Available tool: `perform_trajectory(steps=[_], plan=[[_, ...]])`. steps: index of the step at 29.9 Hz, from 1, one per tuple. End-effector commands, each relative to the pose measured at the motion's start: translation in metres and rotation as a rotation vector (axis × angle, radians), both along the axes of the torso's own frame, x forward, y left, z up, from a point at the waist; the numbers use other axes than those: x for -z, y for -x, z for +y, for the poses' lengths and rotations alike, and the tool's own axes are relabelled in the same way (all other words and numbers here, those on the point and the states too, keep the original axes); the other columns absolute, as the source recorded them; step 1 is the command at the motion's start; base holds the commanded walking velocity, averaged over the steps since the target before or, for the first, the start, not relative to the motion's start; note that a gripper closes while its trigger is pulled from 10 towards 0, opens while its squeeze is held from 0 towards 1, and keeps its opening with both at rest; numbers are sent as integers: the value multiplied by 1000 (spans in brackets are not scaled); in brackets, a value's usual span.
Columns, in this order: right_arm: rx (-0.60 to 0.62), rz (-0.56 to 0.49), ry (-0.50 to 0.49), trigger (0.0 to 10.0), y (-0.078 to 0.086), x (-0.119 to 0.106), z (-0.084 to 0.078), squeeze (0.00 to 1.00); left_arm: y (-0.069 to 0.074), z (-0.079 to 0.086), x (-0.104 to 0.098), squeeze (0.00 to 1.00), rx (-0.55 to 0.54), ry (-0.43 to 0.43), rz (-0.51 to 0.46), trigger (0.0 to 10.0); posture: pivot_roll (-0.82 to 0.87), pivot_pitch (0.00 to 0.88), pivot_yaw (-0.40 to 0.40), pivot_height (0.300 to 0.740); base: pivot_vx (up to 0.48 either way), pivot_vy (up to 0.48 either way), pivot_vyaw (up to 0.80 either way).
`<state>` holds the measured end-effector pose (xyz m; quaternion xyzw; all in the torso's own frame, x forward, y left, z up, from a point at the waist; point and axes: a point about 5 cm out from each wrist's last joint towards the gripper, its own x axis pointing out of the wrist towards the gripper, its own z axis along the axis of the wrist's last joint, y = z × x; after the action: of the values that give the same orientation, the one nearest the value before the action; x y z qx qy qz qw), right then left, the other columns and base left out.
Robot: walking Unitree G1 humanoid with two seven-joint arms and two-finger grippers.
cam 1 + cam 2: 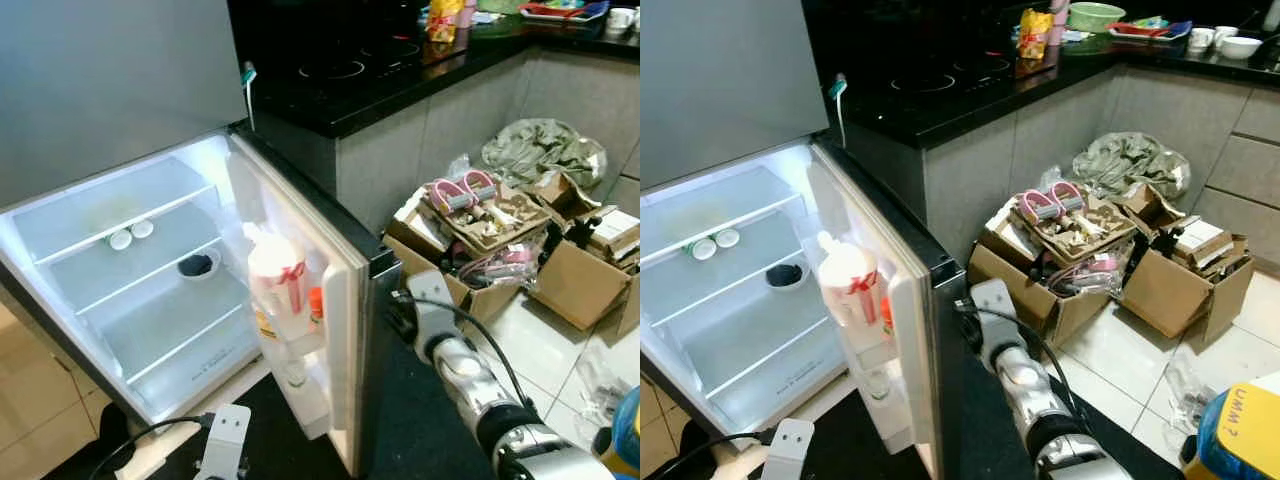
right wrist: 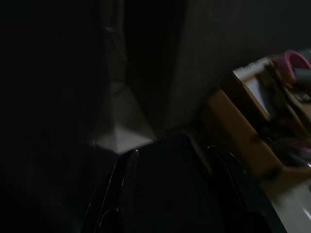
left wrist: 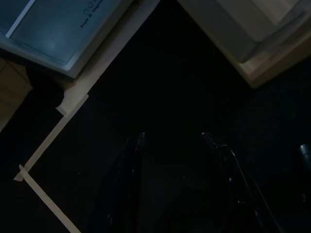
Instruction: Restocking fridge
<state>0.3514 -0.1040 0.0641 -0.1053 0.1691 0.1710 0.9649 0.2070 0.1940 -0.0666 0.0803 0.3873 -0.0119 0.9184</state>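
A: Start at the left of the frame; what is there?

B: The fridge [image 1: 60, 235] stands open and lit, taking the left and centre; its glass shelves are nearly bare; two small white pots [image 1: 131, 234] sit on the middle shelf at centre-left, a dark bowl [image 1: 197, 265] on the shelf below; the door [image 1: 340, 300] swings out at centre with a tall white bottle [image 1: 277, 275] in its rack.

A: And the grippers?

B: The left gripper [image 3: 172, 141] hangs low over the dark floor before the fridge; its fingers [image 3: 133, 160] are spread apart with nothing between them; the right gripper [image 2: 170, 145] points into the shadow by the door's outer face, fingers likewise parted and empty as far as the gloom allows.

A: So what to do next?

B: I judge nothing is in hand; the cardboard boxes [image 1: 570, 280] stand at right, and something yellow and blue [image 1: 1240, 435] shows at lower right; push the fridge door shut with the right gripper.
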Motion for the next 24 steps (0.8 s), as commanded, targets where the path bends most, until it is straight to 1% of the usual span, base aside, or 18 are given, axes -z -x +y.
perform_trajectory(steps=[1, 3, 4, 5, 7, 8, 10, 11, 12, 13, 14, 17, 18, 20, 21, 22, 23, 24], plan=[[-100, 10, -17, 10000, 0, -5, 23, 0, 6, 6, 3, 0, -13, -14, 23, 10000, -92, 31, 28, 726, 0, 0, 0], [-256, 37, -56, 10000, 1, -15, 51, 0, 7, 6, 4, 0, -16, -11, 28, 10000, -90, 33, 28, 726, 0, 0, 0], [-401, 75, -100, 10000, 8, -20, 72, 0, 9, 7, 4, 0, -17, -11, 35, 10000, -91, 35, 31, 726, 0, 0, 0], [-501, 101, -132, 10000, 13, -24, 85, 0, 10, 7, 5, 0, -17, -11, 39, 10000, -92, 35, 33, 726, 0, 0, 0], [-728, 155, -211, 10000, 28, -37, 112, 0, 12, 8, 6, 0, -17, -9, 44, 10000, -93, 36, 36, 726, 0, 0, 0], [-792, 167, -238, 10000, 34, -42, 119, 0, 12, 9, 6, 0, -17, -9, 44, 10000, -93, 36, 36, 726, 0, 0, 0], [-978, 185, -529, 10000, 57, -88, 147, 0, 16, 10, 8, 0, -8, -14, 62, 10000, -93, 37, 37, 726, 0, 0, 0], [-1053, 190, -631, 10000, 67, -105, 154, 0, 18, 10, 9, 0, -5, -16, 68, 10000, -93, 37, 37, 726, 0, 0, 0], [-1142, 164, -764, 10000, 79, -132, 160, 0, 20, 11, 10, 0, -6, -18, 77, 10000, -89, 39, 37, 726, 0, 0, 0], [-1142, 164, -764, 10000, 79, -132, 160, 0, 20, 11, 10, 0, -6, -18, 77, 10000, -89, 39, 37, 726, 0, 0, 0], [-1186, 93, -878, 10000, 85, -158, 163, 0, 24, 13, 12, 0, -10, -19, 90, 10000, -89, 39, 37, 726, 0, 0, 0], [-1165, 44, -906, 10000, 82, -166, 163, 0, 26, 14, 13, 0, -13, -20, 97, 10000, -87, 41, 36, 726, 0, 0, 0], [-963, 5, -829, 10000, 55, -149, 157, 0, 28, 15, 14, 0, -21, -20, 105, 10000, -88, 40, 37, 726, 0, 0, 0], [-672, -6, -672, 10000, 20, -114, 137, 0, 31, 16, 15, 0, -23, -22, 118, 10000, -87, 39, 36, 726, 0, 0, 0], [-607, 1, -629, 10000, 14, -104, 130, 0, 32, 16, 15, 0, -23, -23, 122, 10000, -87, 39, 36, 726, 0, 0, 0], [-516, 6, -552, 10000, 6, -88, 116, 0, 32, 16, 16, 0, -24, -25, 127, 10000, -87, 37, 37, 726, 0, 0, 0], [-516, 6, -552, 10000, 6, -88, 116, 0, 32, 16, 16, 0, -24, -25, 127, 10000, -87, 37, 37, 726, 0, 0, 0], [-472, 9, -509, 10000, 3, -79, 106, 0, 33, 16, 16, 0, -26, -25, 129, 10000, -87, 37, 37, 726, 0, 0, 0]])
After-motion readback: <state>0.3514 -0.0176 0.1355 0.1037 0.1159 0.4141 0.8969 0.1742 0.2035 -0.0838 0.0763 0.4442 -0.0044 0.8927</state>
